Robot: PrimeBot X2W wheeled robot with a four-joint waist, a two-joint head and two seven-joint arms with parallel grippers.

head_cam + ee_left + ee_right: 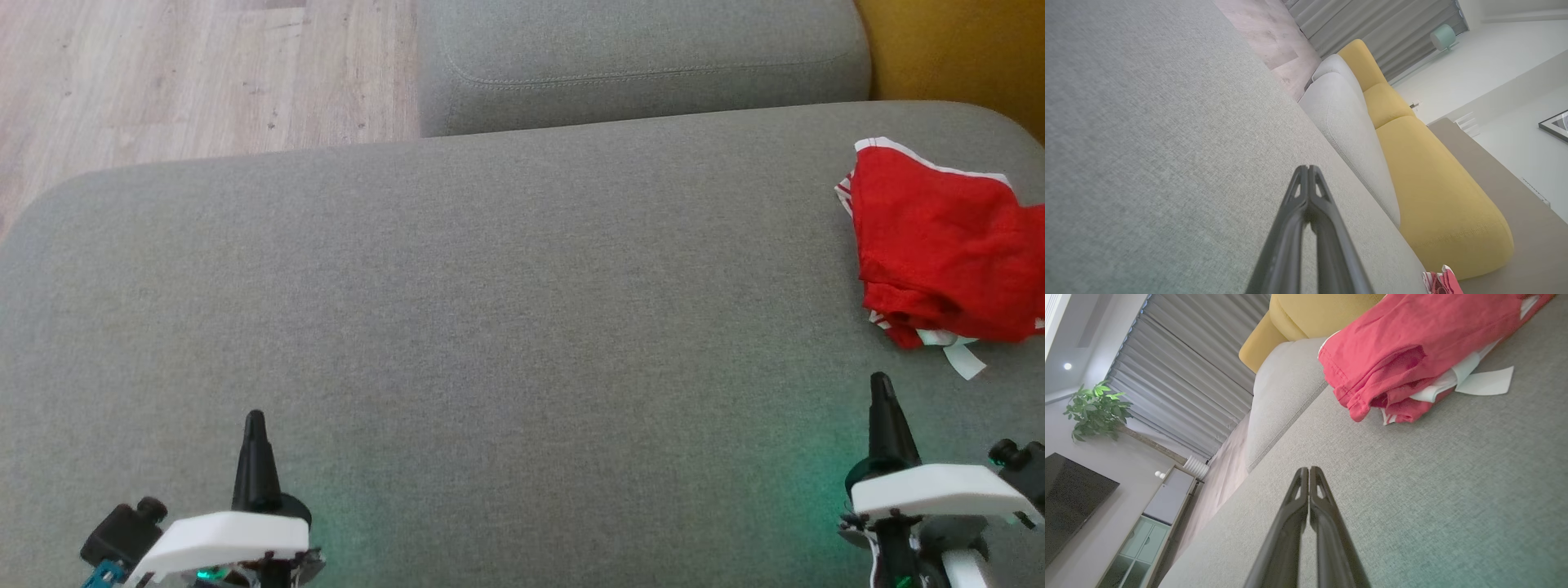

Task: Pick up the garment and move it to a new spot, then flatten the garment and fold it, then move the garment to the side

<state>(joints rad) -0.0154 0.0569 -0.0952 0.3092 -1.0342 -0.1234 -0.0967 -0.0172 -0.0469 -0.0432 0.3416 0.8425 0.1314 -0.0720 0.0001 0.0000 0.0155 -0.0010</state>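
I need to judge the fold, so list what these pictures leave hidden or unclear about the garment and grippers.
Red garment: the head view's right edge cuts off its far side.
Its kind: folded layers hide the inside in the right wrist view.
White strip: too small to read any print.
Left gripper and right gripper: the head view's bottom edge cuts off their bases.

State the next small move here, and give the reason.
Probably let both end effectors settle at rest, clear of the red garment: they are shut and empty, and the garment lies folded at the right side of the grey cushion, already moved aside.
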